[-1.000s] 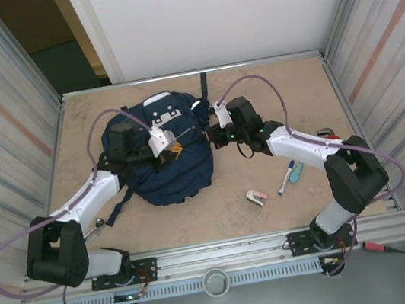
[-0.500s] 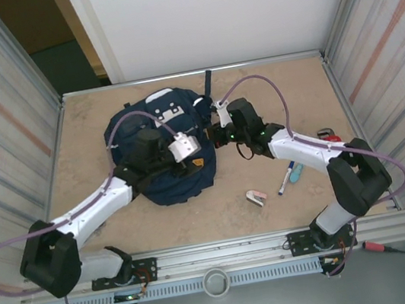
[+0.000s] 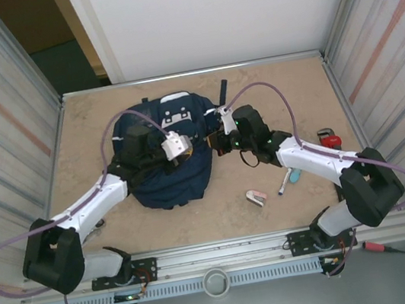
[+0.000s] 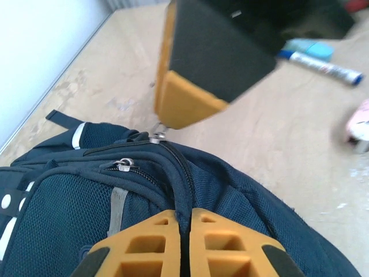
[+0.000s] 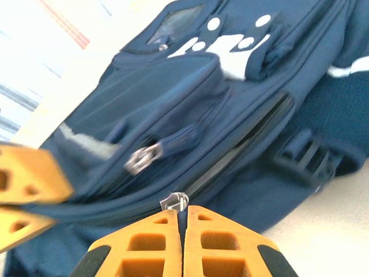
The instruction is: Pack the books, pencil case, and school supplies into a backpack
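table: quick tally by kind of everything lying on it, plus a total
backpack: 1
marker: 1
teal item: 1
pink-and-white item: 1
red item at the right edge: 1
total: 5

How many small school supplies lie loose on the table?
3: a pink-and-white item nearest the front edge, a blue-and-white marker to its right, and a teal item beside the marker. Others may be hidden.

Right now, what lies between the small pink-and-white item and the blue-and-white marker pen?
Only bare tabletop, seen in the top external view: the small pink-and-white item and the blue-and-white marker pen lie apart.
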`<control>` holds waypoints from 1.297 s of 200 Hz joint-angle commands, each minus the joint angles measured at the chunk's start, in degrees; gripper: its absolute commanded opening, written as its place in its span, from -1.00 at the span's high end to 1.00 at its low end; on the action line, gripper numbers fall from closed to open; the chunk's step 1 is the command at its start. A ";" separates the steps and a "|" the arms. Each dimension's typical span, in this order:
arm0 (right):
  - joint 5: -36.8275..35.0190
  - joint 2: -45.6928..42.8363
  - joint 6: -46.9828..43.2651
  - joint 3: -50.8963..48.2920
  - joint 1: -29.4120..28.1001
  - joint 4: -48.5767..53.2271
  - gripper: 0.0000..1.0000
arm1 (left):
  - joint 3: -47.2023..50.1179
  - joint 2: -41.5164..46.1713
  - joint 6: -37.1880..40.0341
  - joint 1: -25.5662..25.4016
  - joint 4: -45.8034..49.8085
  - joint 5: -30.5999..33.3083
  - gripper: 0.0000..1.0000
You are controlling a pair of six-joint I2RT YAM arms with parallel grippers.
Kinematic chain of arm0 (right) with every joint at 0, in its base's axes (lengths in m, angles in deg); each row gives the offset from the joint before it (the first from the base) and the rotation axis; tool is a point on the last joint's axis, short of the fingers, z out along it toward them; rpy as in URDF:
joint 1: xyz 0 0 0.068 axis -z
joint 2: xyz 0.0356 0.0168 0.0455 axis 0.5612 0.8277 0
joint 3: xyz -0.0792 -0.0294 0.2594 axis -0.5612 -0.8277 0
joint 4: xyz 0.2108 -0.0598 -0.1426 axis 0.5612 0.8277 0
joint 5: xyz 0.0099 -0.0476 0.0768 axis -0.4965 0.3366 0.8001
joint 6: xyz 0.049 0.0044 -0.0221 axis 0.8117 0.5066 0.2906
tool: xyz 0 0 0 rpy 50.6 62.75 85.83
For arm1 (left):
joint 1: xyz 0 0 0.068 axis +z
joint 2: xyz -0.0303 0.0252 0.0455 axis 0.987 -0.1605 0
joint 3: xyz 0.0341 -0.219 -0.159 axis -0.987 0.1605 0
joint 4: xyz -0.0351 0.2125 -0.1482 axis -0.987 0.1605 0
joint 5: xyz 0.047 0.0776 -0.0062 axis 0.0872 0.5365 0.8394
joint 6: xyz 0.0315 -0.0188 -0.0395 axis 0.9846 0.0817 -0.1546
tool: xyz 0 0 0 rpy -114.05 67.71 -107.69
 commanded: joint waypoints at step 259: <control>7.29 11.59 16.12 2.50 20.49 5.22 0.99 | 3.47 0.11 -19.99 8.11 -5.72 4.00 0.50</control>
